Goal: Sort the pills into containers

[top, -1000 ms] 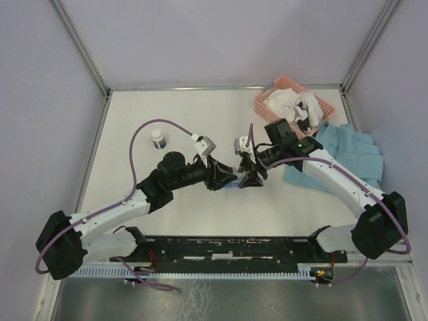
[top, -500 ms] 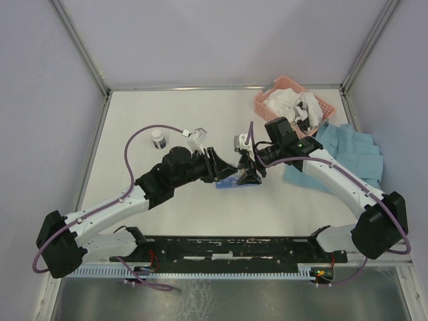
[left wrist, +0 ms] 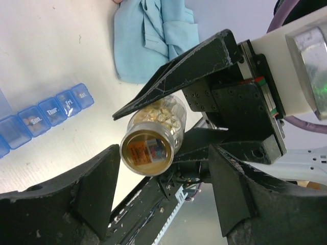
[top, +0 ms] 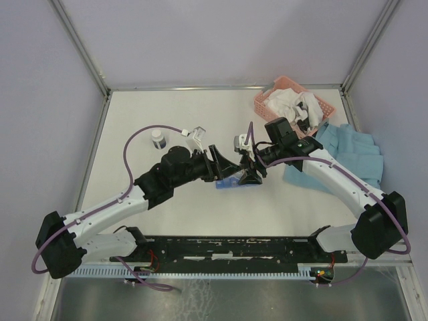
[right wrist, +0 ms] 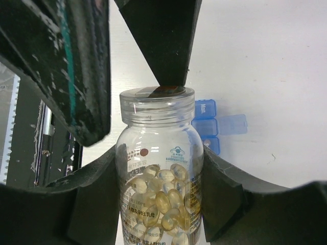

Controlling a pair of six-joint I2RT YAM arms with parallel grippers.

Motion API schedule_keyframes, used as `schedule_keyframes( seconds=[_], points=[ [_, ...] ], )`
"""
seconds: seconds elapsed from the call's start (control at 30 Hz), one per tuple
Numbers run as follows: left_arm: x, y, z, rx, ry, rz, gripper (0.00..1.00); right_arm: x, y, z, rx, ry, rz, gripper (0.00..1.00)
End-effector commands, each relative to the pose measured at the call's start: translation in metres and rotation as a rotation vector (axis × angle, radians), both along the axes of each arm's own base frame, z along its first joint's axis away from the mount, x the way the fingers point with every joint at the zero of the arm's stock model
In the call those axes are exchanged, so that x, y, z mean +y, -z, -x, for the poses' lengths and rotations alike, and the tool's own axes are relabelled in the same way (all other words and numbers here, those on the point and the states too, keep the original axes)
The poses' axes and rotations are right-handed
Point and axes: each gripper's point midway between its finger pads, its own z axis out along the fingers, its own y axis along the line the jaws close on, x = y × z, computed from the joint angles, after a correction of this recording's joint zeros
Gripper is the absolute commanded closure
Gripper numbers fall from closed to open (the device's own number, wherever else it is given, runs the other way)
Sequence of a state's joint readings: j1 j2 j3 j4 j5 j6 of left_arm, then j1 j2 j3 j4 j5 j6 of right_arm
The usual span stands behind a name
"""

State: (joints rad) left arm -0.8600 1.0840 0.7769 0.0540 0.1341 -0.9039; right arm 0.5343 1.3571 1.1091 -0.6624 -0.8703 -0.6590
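A clear bottle (right wrist: 157, 173) of yellowish pills (right wrist: 166, 196) lies gripped by its body in my right gripper (right wrist: 158, 163), which is shut on it above the table's middle (top: 249, 175). The bottle's clear lid (right wrist: 157, 102) is on. My left gripper (left wrist: 163, 153) faces that lid end-on, open, its fingers (left wrist: 92, 194) spread either side of the bottle (left wrist: 153, 135); one fingertip (right wrist: 171, 76) sits at the lid's top. The containers, a blue strip (left wrist: 46, 115) with some lids open, lie just under both grippers (top: 227, 182), also seen beyond the bottle (right wrist: 207, 125).
A pink basket (top: 293, 100) holding white cloth stands at the back right. A light blue cloth (top: 351, 150) lies right of it, under the right arm. A small white-capped bottle (top: 158, 138) stands at the left. Walls close in the table.
My left gripper drew back a little to the left and up from the bottle's lid end, and its jaws opened wider. The right gripper keeps its hold.
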Motion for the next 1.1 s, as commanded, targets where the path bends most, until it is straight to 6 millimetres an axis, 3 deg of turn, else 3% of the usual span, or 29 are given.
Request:
schedule_keyframes(
  seconds=[0.0, 0.2, 0.3, 0.5, 0.63, 0.7, 0.87, 1.07],
  points=[
    [0.005, -0.017, 0.008, -0.097, 0.03, 0.039, 0.24, 0.002, -0.011, -0.003, -0.026, -0.002, -0.021, 0.99],
    [0.021, 0.012, 0.016, -0.129, 0.034, -0.03, 0.23, 0.002, -0.012, -0.001, -0.021, -0.01, -0.028, 0.99],
    [0.023, 0.02, 0.023, -0.243, 0.104, -0.076, 0.23, 0.003, -0.011, -0.001, -0.017, -0.014, -0.03, 0.99],
    [0.037, 0.01, 0.029, -0.791, 0.203, -0.142, 0.19, 0.004, -0.013, 0.005, -0.017, -0.047, -0.044, 0.99],
    [0.055, -0.012, 0.043, -1.27, 0.116, -0.05, 0.02, 0.004, -0.015, 0.01, -0.016, -0.074, -0.061, 0.99],
    [0.062, -0.016, 0.043, -1.404, 0.067, -0.074, 0.0, 0.004, -0.015, 0.011, -0.017, -0.08, -0.06, 0.99],
    [0.034, -0.014, 0.036, -1.478, 0.267, -0.159, 0.0, 0.004, -0.015, 0.014, -0.019, -0.096, -0.064, 0.99],
    [0.021, -0.023, 0.018, -1.493, 0.344, -0.137, 0.05, 0.003, -0.016, 0.016, -0.023, -0.103, -0.065, 0.99]
  ],
)
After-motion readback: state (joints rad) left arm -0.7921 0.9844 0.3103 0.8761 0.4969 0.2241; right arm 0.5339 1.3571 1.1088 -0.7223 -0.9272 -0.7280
